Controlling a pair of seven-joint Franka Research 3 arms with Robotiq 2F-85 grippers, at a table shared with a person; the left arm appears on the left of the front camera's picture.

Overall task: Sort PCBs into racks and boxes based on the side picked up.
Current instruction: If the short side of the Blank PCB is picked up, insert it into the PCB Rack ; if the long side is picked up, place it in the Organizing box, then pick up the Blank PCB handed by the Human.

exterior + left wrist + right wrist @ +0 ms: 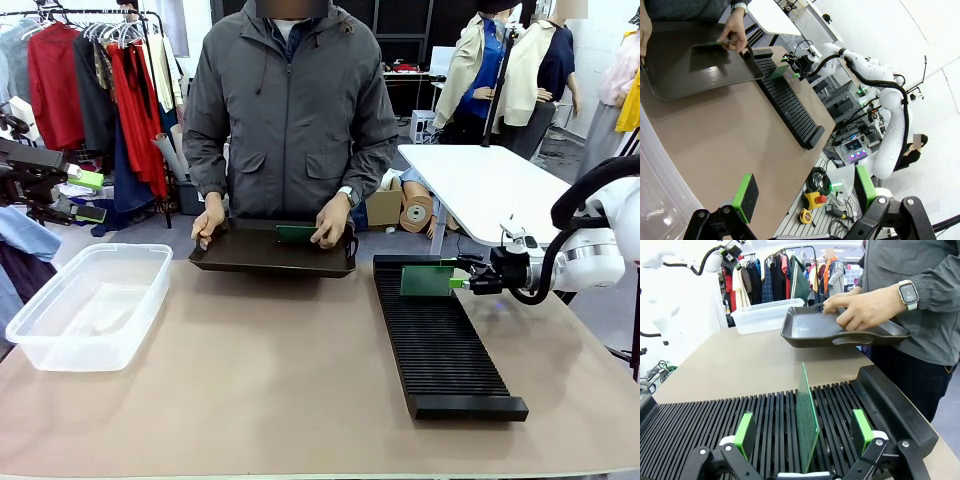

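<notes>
A green PCB (pixel 427 280) stands upright in a slot at the far end of the long black rack (pixel 440 340). My right gripper (pixel 462 284) is open around it, and in the right wrist view its pads (pixel 745 432) sit clear of both faces of the PCB (pixel 807 412). A second PCB (pixel 297 233) lies in the black tray (pixel 230 258) that the person holds, under the person's hand (pixel 332 225). The clear box (pixel 90 300) stands at the left. My left gripper (pixel 805 192) is open with nothing in it, raised at the far left (pixel 85 195).
The person stands at the far side with both hands on the tray (pixel 670 75). The rack (pixel 790 105) runs toward my edge on the right. A white table (pixel 480 185) stands behind on the right. Bare tabletop (pixel 270 370) lies between box and rack.
</notes>
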